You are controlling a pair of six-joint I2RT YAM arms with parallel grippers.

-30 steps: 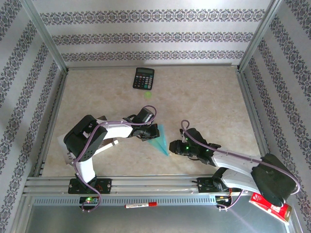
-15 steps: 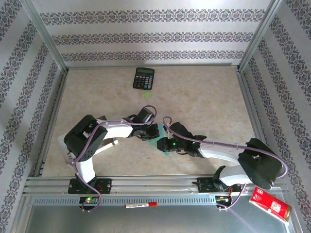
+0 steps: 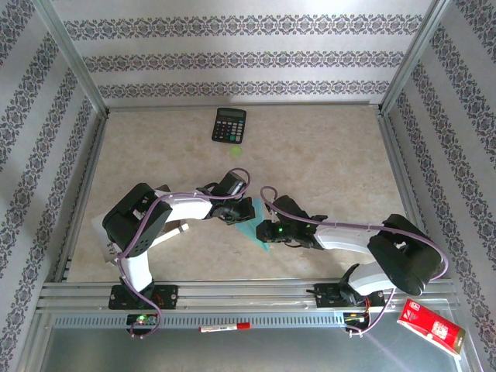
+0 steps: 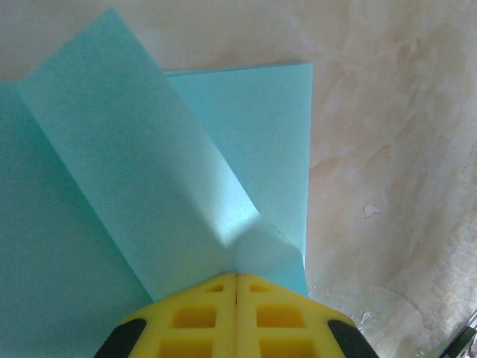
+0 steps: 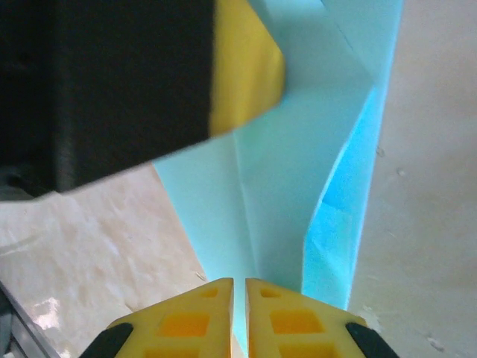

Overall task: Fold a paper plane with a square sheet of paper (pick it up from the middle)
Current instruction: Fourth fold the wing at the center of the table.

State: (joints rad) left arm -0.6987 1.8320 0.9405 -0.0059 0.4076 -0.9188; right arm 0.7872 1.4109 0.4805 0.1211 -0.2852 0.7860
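Note:
The sheet is folded into a pointed light-cyan paper plane (image 3: pixel 252 230) that lies on the table between the two arms. My left gripper (image 3: pixel 242 211) is shut on a raised flap of it, the yellow fingertips (image 4: pixel 223 287) pressed together on the paper plane (image 4: pixel 149 164). My right gripper (image 3: pixel 262 231) sits at the narrow end of the paper plane (image 5: pixel 298 149). The right gripper's (image 5: pixel 239 283) jaws stand almost together, and the centre crease runs into the thin slit between them. The left gripper's yellow finger (image 5: pixel 246 67) shows at the top of the right wrist view.
A black calculator (image 3: pixel 229 124) lies near the back wall, with a small green spot (image 3: pixel 236 150) in front of it. A white sheet (image 3: pixel 177 226) lies under the left arm. A red-and-white pen (image 3: pixel 225 328) rests on the front rail. A red packet (image 3: pixel 430 327) lies beyond the right base.
The right arm has swung left from beside the paper plane onto its near end, and its jaws have narrowed. The left gripper has kept its hold in place.

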